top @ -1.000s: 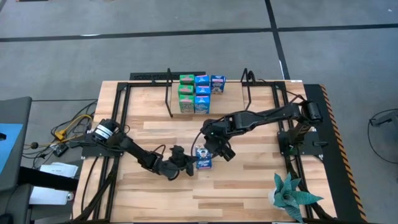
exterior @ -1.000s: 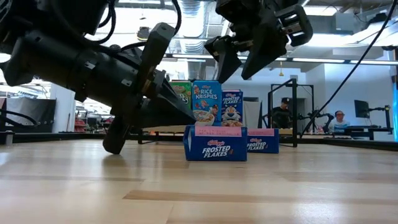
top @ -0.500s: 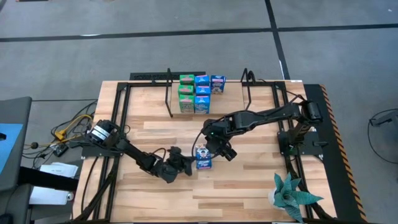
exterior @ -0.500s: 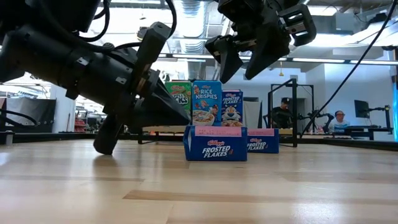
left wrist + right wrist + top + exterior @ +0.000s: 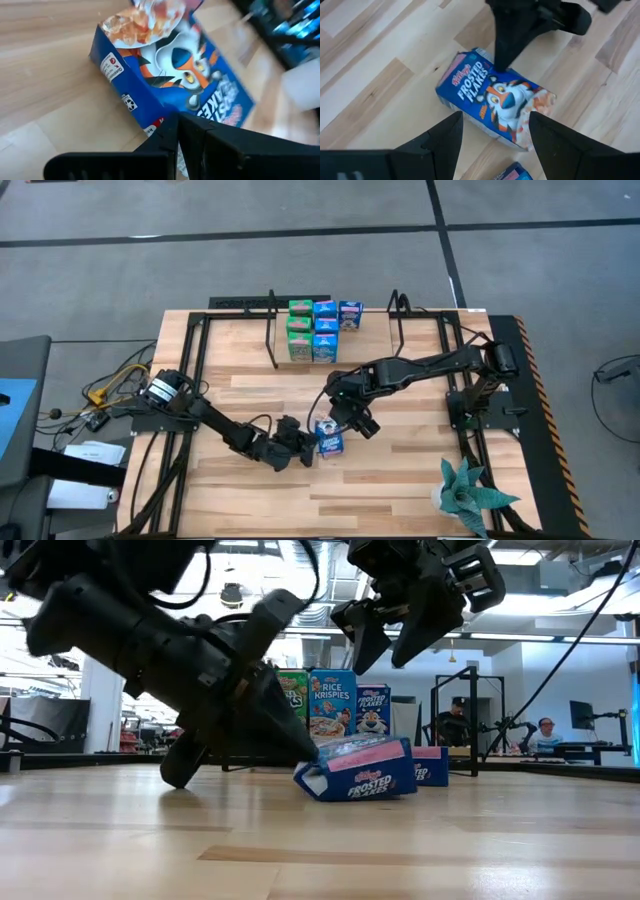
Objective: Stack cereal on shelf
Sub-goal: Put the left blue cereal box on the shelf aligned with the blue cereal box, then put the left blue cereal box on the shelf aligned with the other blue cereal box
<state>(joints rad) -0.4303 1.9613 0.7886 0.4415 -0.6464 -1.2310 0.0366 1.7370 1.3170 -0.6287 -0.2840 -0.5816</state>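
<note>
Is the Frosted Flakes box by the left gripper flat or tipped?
Tipped: the Frosted Flakes box has one end lifted off the table, with the shut left gripper wedged against it.

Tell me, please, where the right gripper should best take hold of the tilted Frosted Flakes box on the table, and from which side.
Probably from above, across the two long narrow sides. The Frosted Flakes box lies picture-face up, one edge lifted by the left gripper. The right gripper hovers open above it, its fingers still well clear of the box.
</note>
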